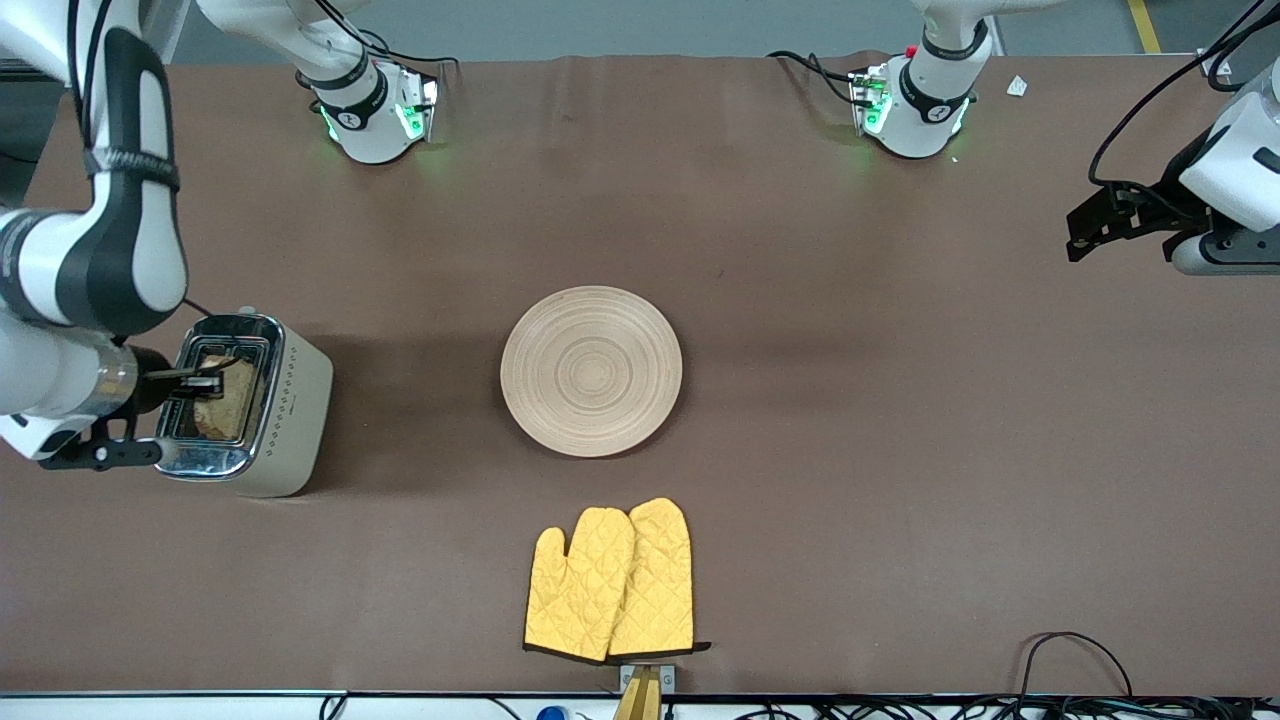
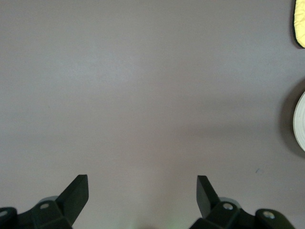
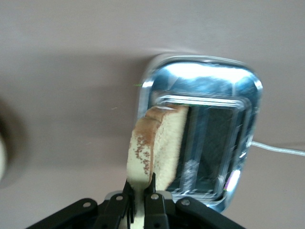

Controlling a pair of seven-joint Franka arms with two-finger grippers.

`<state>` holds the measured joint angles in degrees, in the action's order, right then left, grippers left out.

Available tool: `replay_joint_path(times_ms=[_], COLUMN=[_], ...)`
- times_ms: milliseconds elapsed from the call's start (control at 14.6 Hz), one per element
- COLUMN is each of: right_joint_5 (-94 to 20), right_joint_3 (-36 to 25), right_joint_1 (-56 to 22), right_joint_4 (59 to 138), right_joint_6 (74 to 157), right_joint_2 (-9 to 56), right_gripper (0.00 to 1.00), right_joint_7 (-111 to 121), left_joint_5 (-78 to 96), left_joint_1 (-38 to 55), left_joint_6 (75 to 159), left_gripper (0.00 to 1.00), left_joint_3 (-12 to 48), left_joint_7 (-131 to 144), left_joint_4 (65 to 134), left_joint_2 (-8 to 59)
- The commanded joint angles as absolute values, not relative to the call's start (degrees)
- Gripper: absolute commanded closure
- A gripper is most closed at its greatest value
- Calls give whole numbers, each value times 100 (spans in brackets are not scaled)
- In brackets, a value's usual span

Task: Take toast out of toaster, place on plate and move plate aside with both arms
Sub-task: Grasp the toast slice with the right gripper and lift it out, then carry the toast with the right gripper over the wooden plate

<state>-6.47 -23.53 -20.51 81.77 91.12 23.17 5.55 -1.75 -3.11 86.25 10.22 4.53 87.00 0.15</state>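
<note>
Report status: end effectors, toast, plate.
Right end effector shut on toast, over toaster. Left end effector open, waiting over bare table. Plate empty, unobstructed.

Light is soft and even; my right wrist view shows glare on the toaster (image 3: 205, 76), slightly blurred.

No text, label, brand or number can be read anywhere.

Both arms are glossy white shells with dark grey joint bands, the right arm (image 1: 95, 230) with a silver wrist, and black cables trail off each, including the left arm (image 1: 1225, 165). The bases glow green. Jaws are matte black, wedge-tipped, with round screws on the mounts.
</note>
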Motion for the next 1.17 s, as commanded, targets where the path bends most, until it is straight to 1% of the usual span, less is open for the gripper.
replay_joint_path(times_ms=[0, 343, 686, 961, 1098], right_joint_5=[-694, -1019, -958, -1176, -2112], right_joint_3=[-2338, -2338, -2347, -2320, -2320], right_joint_1=[-2530, -3444, -4349, -4614, -4544], right_joint_4=[7849, 7910, 8060, 8094, 8322], right_joint_6=[8815, 9017, 9377, 9755, 10009], right_joint_2=[2232, 2390, 2978, 3164, 3155], right_gripper=[92, 91, 91, 91, 91], right_joint_7=[-426, -1361, -2424, -3171, -3287], left_joint_5=[-158, -185, -193, -193, -193], left_joint_1=[-316, -325, -316, -299, -299], left_joint_6=[8569, 8569, 8569, 8569, 8569], left_gripper=[0, 0, 0, 0, 0], left_joint_3=[1002, 1002, 993, 993, 1002], left_joint_7=[413, 422, 431, 466, 475], left_joint_4=[8622, 8622, 8701, 8701, 8701], left_joint_2=[26, 35, 149, 211, 220])
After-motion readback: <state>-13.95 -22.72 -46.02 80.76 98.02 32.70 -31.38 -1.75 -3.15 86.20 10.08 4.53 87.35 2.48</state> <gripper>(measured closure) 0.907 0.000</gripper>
